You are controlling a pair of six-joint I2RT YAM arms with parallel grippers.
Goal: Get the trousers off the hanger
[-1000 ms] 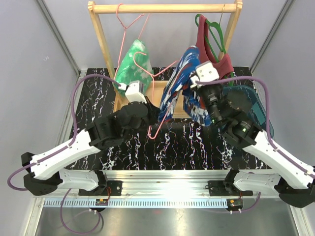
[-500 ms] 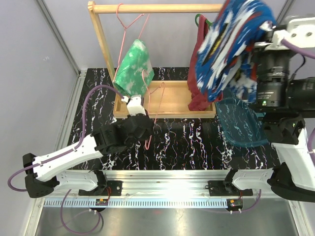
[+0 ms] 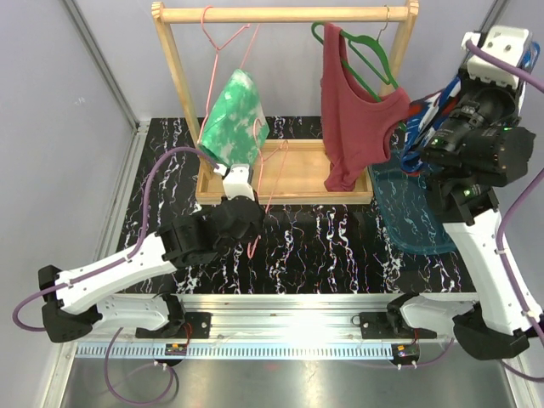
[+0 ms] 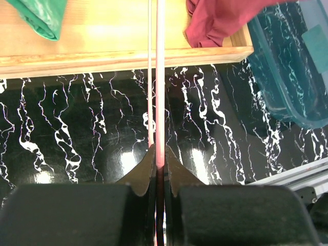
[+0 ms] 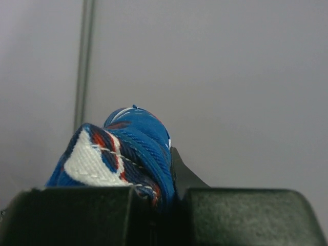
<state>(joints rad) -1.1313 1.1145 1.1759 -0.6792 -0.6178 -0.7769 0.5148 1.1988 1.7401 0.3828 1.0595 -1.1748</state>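
Left gripper [image 4: 160,154]: fingers are pinching the pink hanger [image 4: 160,77] wire, almost fully closed.
Right gripper [image 5: 165,171]: is clamping the blue trousers [image 5: 128,143], raised right of the red top [image 3: 353,110].
Green trousers [image 3: 236,119]: are hanging on the pink hanger at the wooden rack [image 3: 280,14].

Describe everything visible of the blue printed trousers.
The blue trousers are soft woven cloth, blue with white and red print, bunched into a crumpled wad. The right gripper has its jaws shut on them and holds them raised in the air, seemingly over the far end of the teal bin, close beside the red tank top.
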